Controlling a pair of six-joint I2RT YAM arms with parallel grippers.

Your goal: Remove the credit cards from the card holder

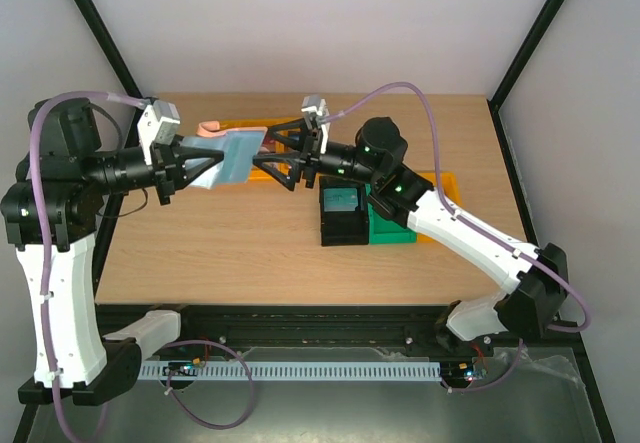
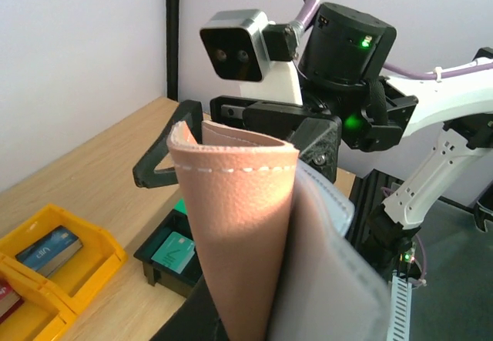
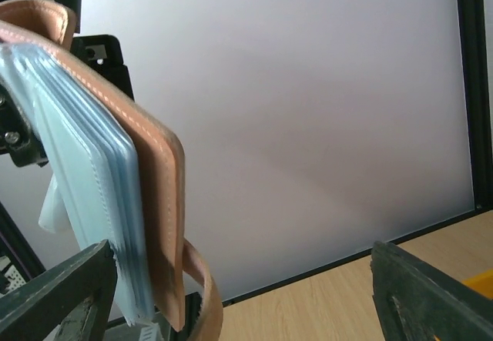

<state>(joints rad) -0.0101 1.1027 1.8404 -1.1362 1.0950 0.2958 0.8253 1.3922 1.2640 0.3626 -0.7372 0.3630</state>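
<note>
My left gripper point(image 1: 205, 163) is shut on the card holder point(image 1: 232, 151) and holds it up above the table. The holder is open, with its tan leather flap point(image 2: 239, 225) curling toward the left wrist camera and hiding my left fingers. Its pale blue sleeves point(image 3: 92, 187) fan out in the right wrist view. My right gripper point(image 1: 283, 155) stands open facing the holder's free edge, which sits by its left finger point(image 3: 62, 295). A teal credit card point(image 1: 342, 200) lies in the black bin point(image 1: 340, 231). No card shows in the sleeves.
A green bin point(image 1: 395, 231) stands beside the black one. Yellow bins point(image 2: 92, 268) sit along the back, one with a dark blue card point(image 2: 48, 250) in it. Black frame posts rise at the table's rear corners.
</note>
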